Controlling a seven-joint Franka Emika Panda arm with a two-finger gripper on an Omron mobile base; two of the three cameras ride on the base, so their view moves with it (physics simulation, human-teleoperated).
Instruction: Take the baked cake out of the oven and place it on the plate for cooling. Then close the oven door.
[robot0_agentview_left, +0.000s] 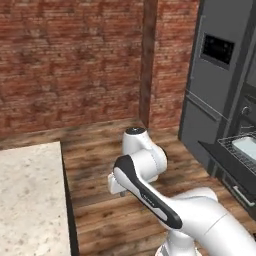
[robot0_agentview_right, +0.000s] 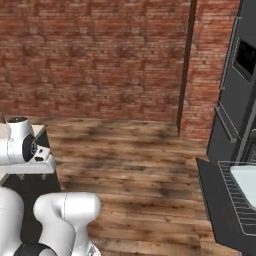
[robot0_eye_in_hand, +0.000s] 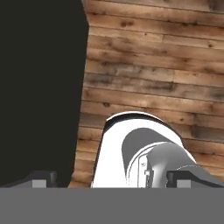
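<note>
Gripper (robot0_eye_in_hand: 111, 180): two dark fingertips set wide apart at the bottom of the hand view, nothing between them; points down at the wooden floor (robot0_eye_in_hand: 153, 65), beside a dark panel (robot0_eye_in_hand: 39, 87) on the left. Hand (robot0_agentview_left: 116, 184): in the left base view, tucked low in front of the folded white arm (robot0_agentview_left: 150, 195), above the floor and right of the counter. Counter (robot0_agentview_left: 30, 200): pale speckled stone top, near left. Oven door (robot0_agentview_right: 217, 210): dark panel folded down flat, open, at the right edge of the right base view. Wire rack (robot0_agentview_right: 235, 200): pulled out over the open door. Baked cake (robot0_agentview_right: 246, 185): pale slab lying on the rack, partly cut off by the right edge; well apart from the hand; seen also at the right edge of the left base view (robot0_agentview_left: 247, 147). Oven (robot0_agentview_left: 246, 112): dark front, one round knob visible above the rack. Tall grey cabinet (robot0_agentview_left: 210, 75): far right, with a dark window set in it. Brick wall (robot0_agentview_left: 70, 60): far side, across the floor.
</note>
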